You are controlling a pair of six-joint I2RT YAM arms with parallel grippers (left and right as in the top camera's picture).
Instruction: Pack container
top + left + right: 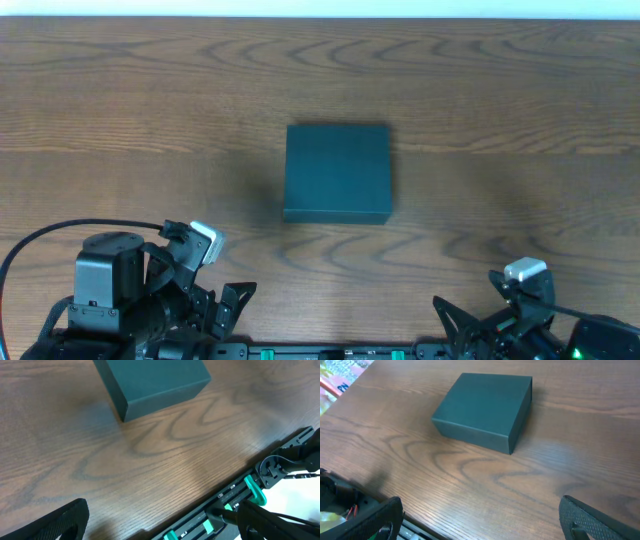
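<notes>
The container [337,172] is a dark slate-blue square box lying in the middle of the wooden table with its lid down. It also shows at the top of the left wrist view [150,382] and in the upper middle of the right wrist view [482,407]. My left gripper [220,308] sits at the near left edge, well short of the box, open with nothing between its fingers [57,522]. My right gripper [472,325] sits at the near right edge, open too, with only bare table between its fingers [600,519].
A black rail with green clips [235,505] runs along the table's near edge between the two arm bases. A black cable [40,240] loops by the left arm. Colourful items [335,380] lie beyond the table's left side. Brown wood [150,100] surrounds the box.
</notes>
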